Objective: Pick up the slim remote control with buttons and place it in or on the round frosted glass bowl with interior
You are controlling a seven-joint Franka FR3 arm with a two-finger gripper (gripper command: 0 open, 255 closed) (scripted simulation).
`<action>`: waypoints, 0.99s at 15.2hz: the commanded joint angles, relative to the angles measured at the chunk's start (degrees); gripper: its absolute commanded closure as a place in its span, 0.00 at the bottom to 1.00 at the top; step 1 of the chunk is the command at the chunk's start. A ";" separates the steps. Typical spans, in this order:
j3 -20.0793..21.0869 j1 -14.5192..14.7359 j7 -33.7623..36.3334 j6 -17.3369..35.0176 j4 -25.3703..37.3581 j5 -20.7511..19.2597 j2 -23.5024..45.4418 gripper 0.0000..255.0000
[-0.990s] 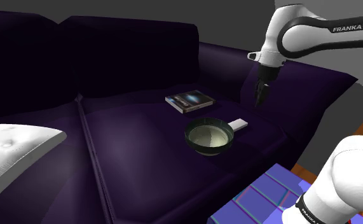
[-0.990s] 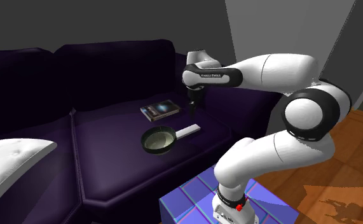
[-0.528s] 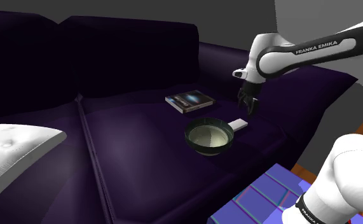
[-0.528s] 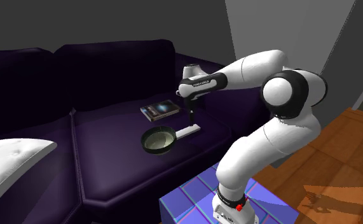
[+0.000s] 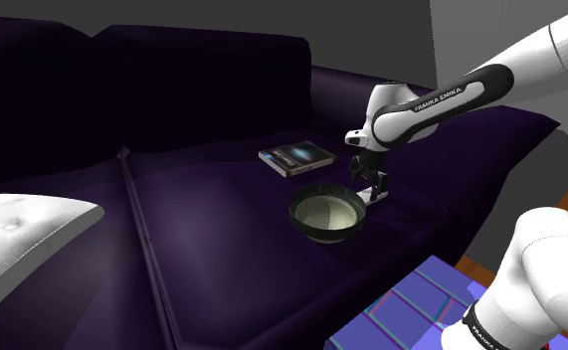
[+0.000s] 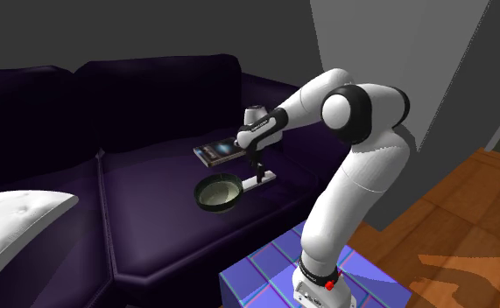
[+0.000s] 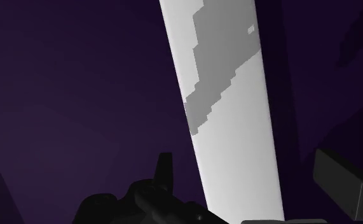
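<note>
Contact is not yet made: the gripper hangs low over the slim remote, its two fingers apart, the pale body between them and a strip of purple cushion showing on each side. I read that straddle as deliberate, since the fingers are lined up to close across the narrow width. The remote lies flat on the sofa seat, toward the armrest end, just beside the round bowl; a book lies nearer the seat's rear edge. Its long axis runs from the bowl's rim out toward the armrest, and the darker grey patch sits at the end farther from the hand. With the bowl so near, I expect a short carry.
</note>
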 commanded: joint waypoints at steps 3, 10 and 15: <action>-0.84 0.32 -1.40 3.74 -1.37 0.88 2.48 0.00; -1.09 0.46 -1.78 5.18 -1.88 1.33 3.49 0.00; -1.09 0.46 -1.77 5.17 -1.88 1.33 3.48 1.00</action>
